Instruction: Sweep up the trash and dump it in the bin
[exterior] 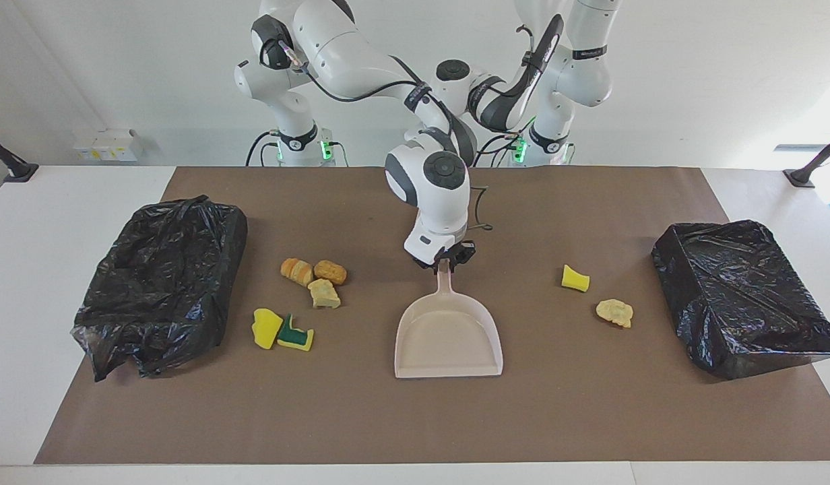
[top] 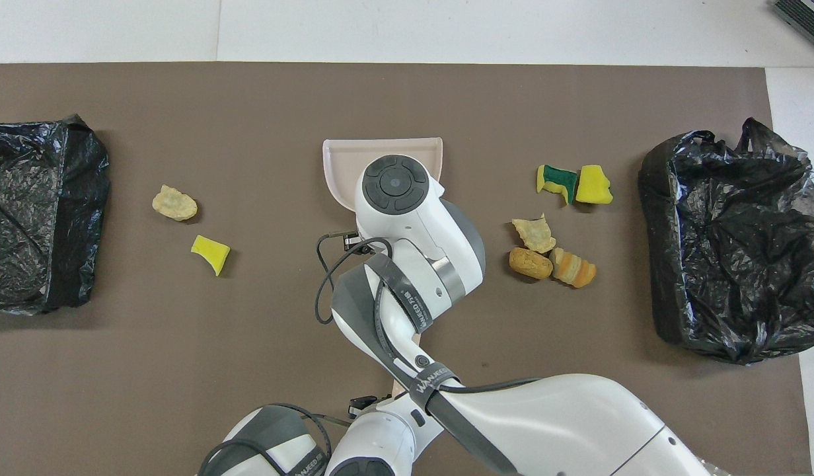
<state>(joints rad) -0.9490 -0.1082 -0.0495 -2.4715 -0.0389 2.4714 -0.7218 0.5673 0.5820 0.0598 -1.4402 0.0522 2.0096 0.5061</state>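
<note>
Trash lies in two groups on the brown mat [exterior: 590, 404]: five scraps [exterior: 310, 296] toward the right arm's end, beside one black bag-lined bin [exterior: 160, 283], and two scraps [exterior: 595, 296] toward the left arm's end, near the other black bin [exterior: 745, 296]. Between the groups rests a beige dustpan [exterior: 449, 340], its mouth facing away from the robots. The right gripper [exterior: 445, 263] is down at the dustpan's handle, fingers closing on it. In the overhead view the right arm's wrist covers most of the pan and the gripper itself. The left gripper [top: 366, 404] sits at the handle's near end; whether it holds the handle cannot be made out.
</note>
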